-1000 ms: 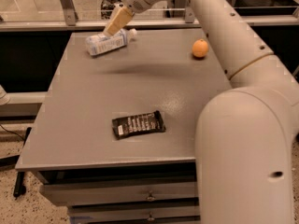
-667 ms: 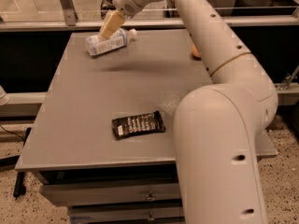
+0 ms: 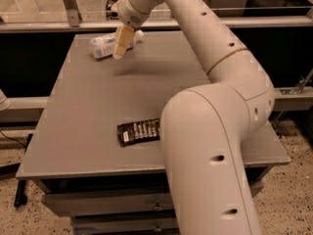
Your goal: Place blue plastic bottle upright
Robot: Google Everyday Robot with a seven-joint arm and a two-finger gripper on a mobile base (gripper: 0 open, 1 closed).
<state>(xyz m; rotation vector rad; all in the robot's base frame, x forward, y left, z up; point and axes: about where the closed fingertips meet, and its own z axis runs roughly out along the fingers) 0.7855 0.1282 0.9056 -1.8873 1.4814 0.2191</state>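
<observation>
The blue plastic bottle (image 3: 103,46) lies on its side at the far left of the grey table (image 3: 88,106), with its white cap pointing right. My gripper (image 3: 122,44) hangs just above and in front of the bottle's cap end, overlapping it in the view. The arm reaches in from the lower right, over the table.
A dark snack packet (image 3: 139,131) lies flat near the table's front, right beside the arm. A metal rail and a glass partition (image 3: 58,26) run behind the far edge. Drawers sit under the front edge. The arm hides the table's right side.
The arm has swung across the view and now covers the orange fruit at the far right. The gripper has shifted slightly right along the bottle. The bottle still lies in the same place.
</observation>
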